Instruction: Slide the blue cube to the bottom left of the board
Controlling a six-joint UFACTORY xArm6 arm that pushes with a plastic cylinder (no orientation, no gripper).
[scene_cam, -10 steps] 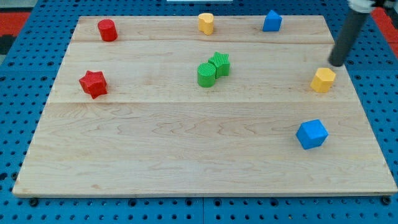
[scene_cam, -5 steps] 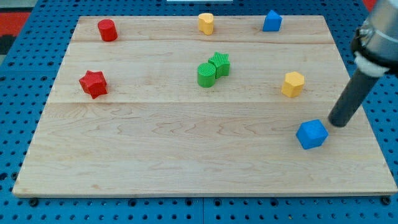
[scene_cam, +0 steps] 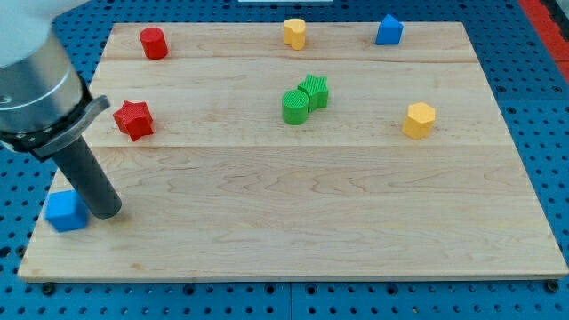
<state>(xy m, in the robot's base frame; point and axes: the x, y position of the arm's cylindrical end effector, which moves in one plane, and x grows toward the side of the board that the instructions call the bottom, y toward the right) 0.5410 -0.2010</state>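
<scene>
Tip [scene_cam: 107, 213] down at the board's [scene_cam: 293, 240] bottom-left edge. It's pressed right against the blue cube [scene_cam: 65, 211], gripping nothing.

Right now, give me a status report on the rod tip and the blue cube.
My tip down at the board's bottom left. Small blue cube against its left side, on the wooden board's edge. Nothing in the way.

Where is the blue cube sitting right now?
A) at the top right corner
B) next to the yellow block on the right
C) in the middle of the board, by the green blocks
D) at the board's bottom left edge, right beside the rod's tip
D: the blue cube sits at the bottom left edge of the board, with my tip right beside it on the view's right.
</scene>
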